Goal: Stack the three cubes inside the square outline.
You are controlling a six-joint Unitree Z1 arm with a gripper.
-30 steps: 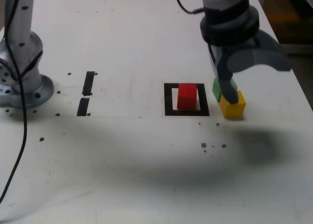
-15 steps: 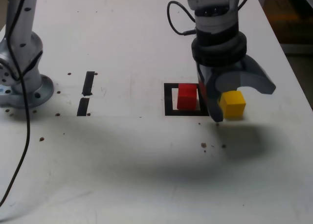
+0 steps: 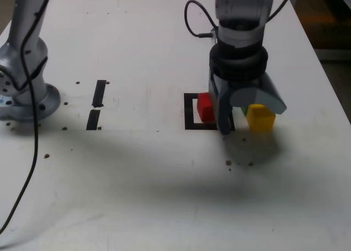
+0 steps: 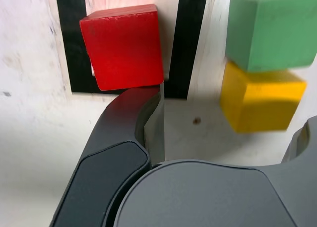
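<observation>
Inside square black outline [image 3: 190, 112]: 1 smooth red cube [image 3: 205, 107].

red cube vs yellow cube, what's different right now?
Colour aside, the red cube sits within the outline; the yellow cube is outside it, toward the exterior view's right.
The green cube partly hides the yellow cube in the wrist view; the red cube is clear of it.
Both are plain solid blocks.

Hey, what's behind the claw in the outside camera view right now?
Behind the claw, a sliver of the green cube shows beside the yellow cube; the rest is covered. The square outline's right side is partly hidden too.
</observation>
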